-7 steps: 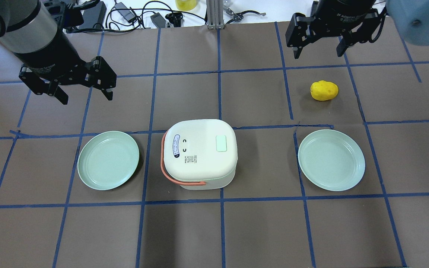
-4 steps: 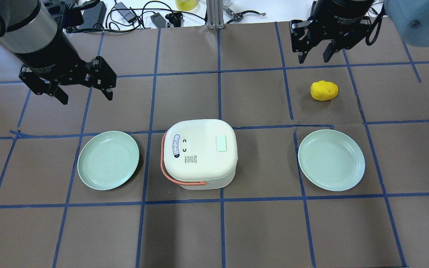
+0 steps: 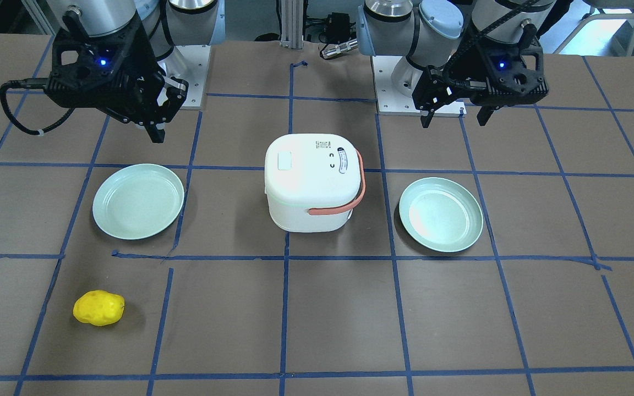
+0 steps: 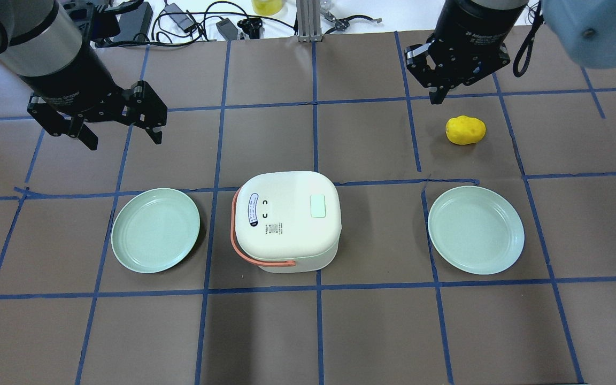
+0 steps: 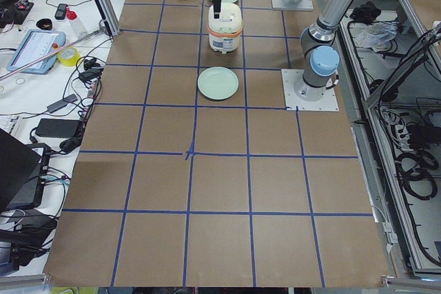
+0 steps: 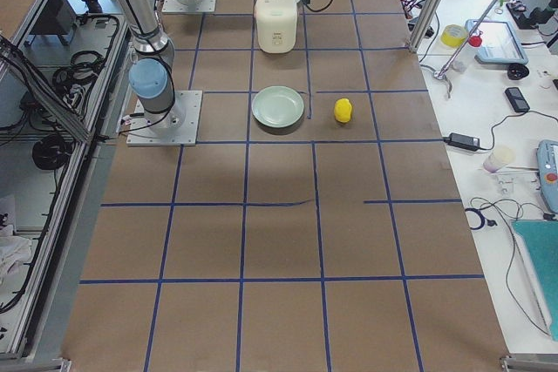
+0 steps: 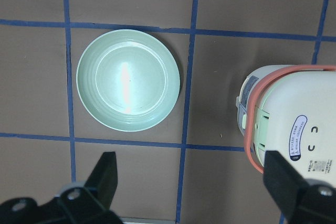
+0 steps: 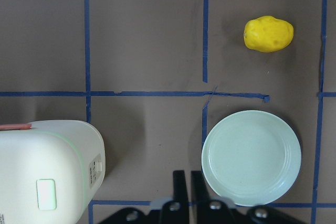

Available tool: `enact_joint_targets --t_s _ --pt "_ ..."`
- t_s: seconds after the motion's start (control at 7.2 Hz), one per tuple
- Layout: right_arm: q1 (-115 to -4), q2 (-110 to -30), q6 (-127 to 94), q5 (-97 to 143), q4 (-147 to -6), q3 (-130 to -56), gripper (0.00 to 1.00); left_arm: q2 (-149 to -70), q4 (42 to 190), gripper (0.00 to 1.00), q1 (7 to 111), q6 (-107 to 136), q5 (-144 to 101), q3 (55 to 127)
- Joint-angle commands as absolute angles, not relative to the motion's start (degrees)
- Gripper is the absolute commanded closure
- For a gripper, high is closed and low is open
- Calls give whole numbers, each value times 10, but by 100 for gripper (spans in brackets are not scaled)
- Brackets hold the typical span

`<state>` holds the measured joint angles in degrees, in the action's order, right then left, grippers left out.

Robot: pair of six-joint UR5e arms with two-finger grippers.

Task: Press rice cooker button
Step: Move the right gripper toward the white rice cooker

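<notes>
On the brown, blue-taped worktop [image 4: 372, 331], the right end effector [image 4: 439, 95] is closed and the left end effector [image 4: 125, 139] is spread open. The white plastic rice cooker [image 4: 281, 235] is set between them, its pale green button [image 4: 317, 206] offset towards the right one, judged nearer.

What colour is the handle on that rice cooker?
Coral orange. The handle on the white rice cooker shows best in the exterior front-facing view.
</notes>
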<state>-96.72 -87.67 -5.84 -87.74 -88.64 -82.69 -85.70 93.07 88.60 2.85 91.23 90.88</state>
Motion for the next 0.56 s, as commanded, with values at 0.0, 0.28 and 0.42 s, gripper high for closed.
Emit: enact_joint_targets --t_s 0.0,0.28,0.42 --pt "-1018 -860 -118 -875 -887 -831 100 -857 931 0 886 29 912 909" --pt "-1088 -837 -175 -875 -911 -860 100 -857 931 0 886 28 912 909" --pt "-1114 -827 -208 -874 -919 -875 100 -857 931 0 886 28 912 909"
